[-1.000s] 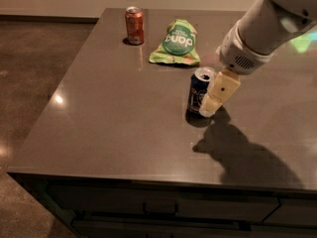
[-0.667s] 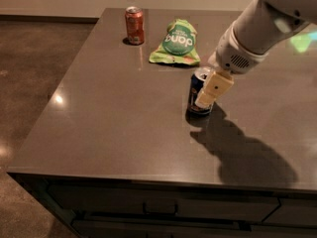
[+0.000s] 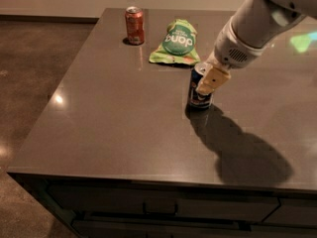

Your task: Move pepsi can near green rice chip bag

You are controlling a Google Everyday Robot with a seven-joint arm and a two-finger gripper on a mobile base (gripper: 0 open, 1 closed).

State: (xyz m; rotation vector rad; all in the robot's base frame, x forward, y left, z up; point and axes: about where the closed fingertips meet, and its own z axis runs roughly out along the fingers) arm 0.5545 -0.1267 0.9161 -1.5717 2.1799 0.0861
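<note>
1. Moved since prior frames: pepsi can (image 3: 198,99) is now seen a little higher in view than 0.7 s ago, i.e. closer to green rice chip bag (image 3: 177,42); gripper (image 3: 204,83) was shifted w/ it. At 1.0 s ago the tan finger was seen lower, at the can's view-right side; now it is laid across the can's upper front. Bag and red can are unchanged in pos.
2. Gripper: located at pepsi can, reached down from upper view-right. It is closing round the can. One tan finger (image 3: 213,79) is seen pressed diagonally on the can's view-right front; the second finger is hidden behind the can.
3. Pepsi can: dark blue, silver top, upright, approx. mid countertop (image 3: 124,113). It is placed just below-right of the bag's lower corner, near the bag, w/ a narrow gap btwn them. Whether its base is touching the top or is raised slightly cannot be told.
4. Green rice chip bag: light green pouch, dark green circle w/ white letters, laid flat toward the far edge.
5. Red can (image 3: 134,25): orange-red, upright, view-left of bag and apart from it, near the far edge.
6. Arm (image 3: 252,29): white/grey, entered from the top view-right corner.
7. Shadow (image 3: 242,152): dark, cast on countertop from the can's base toward near view-right.
8. Countertop: dark grey, glossy; green glint (image 3: 299,42) noted at view-right. Drawer fronts (image 3: 158,209) are seen under the near edge, brown floor (image 3: 29,73) at view-left.
</note>
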